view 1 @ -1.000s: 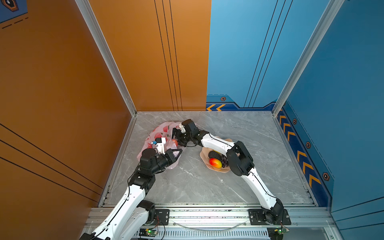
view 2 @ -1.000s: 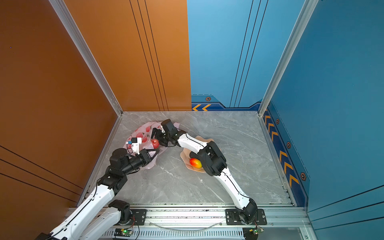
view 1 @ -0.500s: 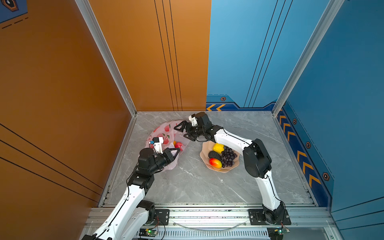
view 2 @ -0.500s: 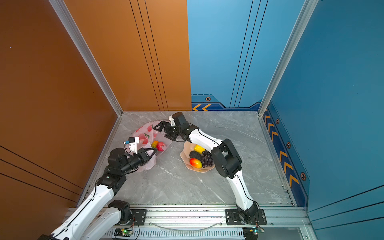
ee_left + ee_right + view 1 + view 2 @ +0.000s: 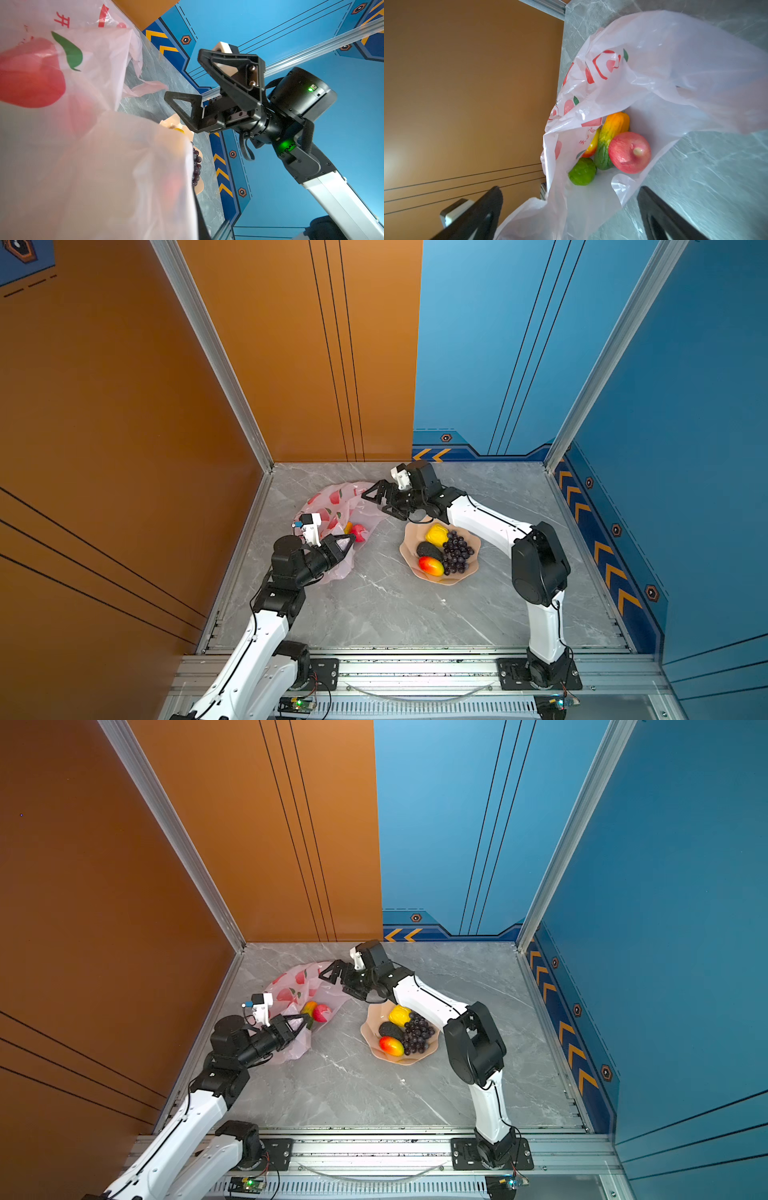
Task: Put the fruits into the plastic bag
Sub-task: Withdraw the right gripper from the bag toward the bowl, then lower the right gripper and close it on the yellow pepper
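**Top views.** Plastic bag [image 5: 332, 506] lies on the table [image 5: 415, 614] at left-rear, mouth twd the bowl [image 5: 444, 581]. L gripper [image 5: 347, 540]: jaws together, clamped on bag's near rim, film lifted. R gripper [image 5: 380, 504]: jaws wide apart, empty, hovering at bag's far edge, betw. bag and bowl. Red apple [image 5: 359, 532] shows in the bag mouth. Bowl holds yellow fruit [image 5: 436, 534], avocado [image 5: 429, 550], grape bunch [image 5: 456, 551] and mango [image 5: 431, 565].

**L wrist view.** Bag film fills most of frame. R gripper seen beyond it, fingers spread, nothing betw. them. Bowl rim and grapes peek past the film. L gripper's own jaws not visible here.

**R wrist view.** Looks into open bag. Inside: red apple, green round fruit [image 5: 582, 171], cucumber shape [image 5: 610, 137], and a red-yellow fruit [image 5: 591, 145] half under film.

**Status (judged).** Approx. half done: 4 pcs bagged, 4 left in bowl. Next: R gripper to bowl for a pick, L gripper to hold the mouth open. Risk: thin film may sag shut.
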You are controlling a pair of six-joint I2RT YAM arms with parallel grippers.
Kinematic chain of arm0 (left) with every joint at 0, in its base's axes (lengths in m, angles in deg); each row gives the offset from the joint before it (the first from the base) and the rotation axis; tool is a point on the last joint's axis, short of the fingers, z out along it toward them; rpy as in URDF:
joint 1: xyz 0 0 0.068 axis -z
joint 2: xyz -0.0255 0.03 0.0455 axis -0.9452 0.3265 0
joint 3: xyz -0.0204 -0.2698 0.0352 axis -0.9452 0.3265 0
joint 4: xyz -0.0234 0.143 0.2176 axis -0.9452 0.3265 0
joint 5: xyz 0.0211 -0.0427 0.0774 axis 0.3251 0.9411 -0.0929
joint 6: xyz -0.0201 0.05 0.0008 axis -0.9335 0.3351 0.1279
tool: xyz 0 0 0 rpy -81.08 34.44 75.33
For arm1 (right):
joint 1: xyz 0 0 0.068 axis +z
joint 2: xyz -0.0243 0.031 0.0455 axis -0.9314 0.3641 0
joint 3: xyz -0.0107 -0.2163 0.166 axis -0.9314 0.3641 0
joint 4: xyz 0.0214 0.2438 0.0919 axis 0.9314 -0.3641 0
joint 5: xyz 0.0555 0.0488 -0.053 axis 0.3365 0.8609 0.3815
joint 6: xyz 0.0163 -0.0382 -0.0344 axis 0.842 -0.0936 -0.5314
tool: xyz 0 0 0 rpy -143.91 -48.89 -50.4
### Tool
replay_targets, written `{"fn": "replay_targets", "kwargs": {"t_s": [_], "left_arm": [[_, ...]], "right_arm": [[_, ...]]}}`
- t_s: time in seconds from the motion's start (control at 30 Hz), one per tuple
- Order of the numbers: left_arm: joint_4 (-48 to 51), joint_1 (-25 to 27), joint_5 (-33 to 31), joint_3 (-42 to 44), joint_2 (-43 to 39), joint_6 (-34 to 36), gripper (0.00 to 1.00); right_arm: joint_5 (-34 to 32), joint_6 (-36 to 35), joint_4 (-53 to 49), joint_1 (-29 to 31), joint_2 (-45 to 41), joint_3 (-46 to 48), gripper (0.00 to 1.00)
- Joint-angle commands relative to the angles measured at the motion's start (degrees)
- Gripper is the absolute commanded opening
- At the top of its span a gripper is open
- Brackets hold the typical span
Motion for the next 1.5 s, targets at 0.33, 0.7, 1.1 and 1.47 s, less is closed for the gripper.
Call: {"fn": "replay_targets", "kwargs": {"t_s": [0.33,0.7,1.1,1.47], "left_arm": [[1.5,-1.5,2.3,-0.1,-2.2,0.1,0.00],[2.0,-2.0,2.1,0.1,-2.9,-0.1,0.00],[2.0,-2.2,2.2,0.0,-3.5,-0.3,0.00],[2.8,-3.2,2.8,0.0,-4.4,-0.2,0.00]], "right_arm": [[-17.0,-21.0,-29.2,-3.7,-15.5,2.5,1.00],[-30.9,-29.2,-46.7,-4.2,-21.4,5.6,1.00],[-32.2,-36.3,-49.8,-3.9,-15.4,6.2,0.99],[-33.7,-37.8,-51.1,-3.9,-5.1,0.3,0.99]]}}
